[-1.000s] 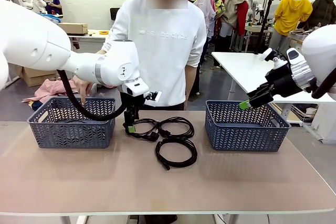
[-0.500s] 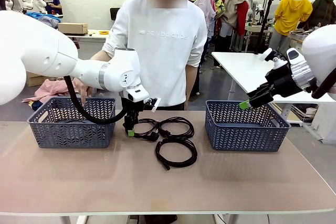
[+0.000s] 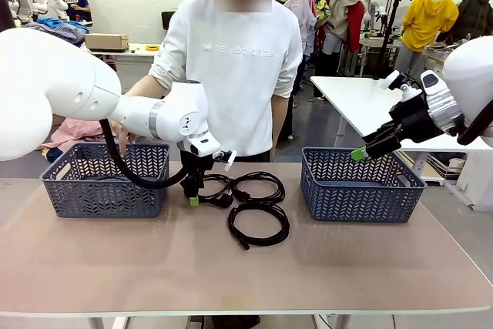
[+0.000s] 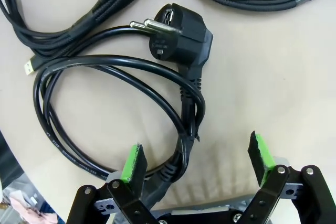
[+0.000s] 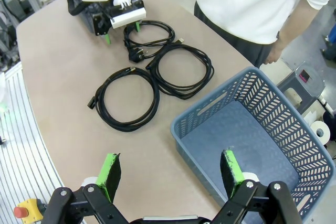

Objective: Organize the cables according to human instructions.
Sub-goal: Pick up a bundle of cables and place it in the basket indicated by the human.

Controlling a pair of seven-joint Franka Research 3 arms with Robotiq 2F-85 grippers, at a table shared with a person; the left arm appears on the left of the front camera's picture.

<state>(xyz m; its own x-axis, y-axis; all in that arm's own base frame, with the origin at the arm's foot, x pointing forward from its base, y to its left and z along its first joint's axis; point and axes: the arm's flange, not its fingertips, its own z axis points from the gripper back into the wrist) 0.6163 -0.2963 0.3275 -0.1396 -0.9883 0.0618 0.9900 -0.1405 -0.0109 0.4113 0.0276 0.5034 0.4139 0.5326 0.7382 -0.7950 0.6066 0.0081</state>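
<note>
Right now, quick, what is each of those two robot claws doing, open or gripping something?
Left gripper: open, straddling a coiled power cord, not clamped on it.
Right gripper: open, empty, above the blue basket.

A robotics lab in a large, white-walled room: white robot arms (image 3: 62, 86) stand at a tan worktable (image 3: 231, 267), with a red emergency-stop button (image 5: 20, 212) on a yellow housing beside it. Behind are more white tables (image 3: 358, 102), a cardboard box (image 3: 106, 41) on one, and another person (image 3: 75, 1) by the back wall.
</note>
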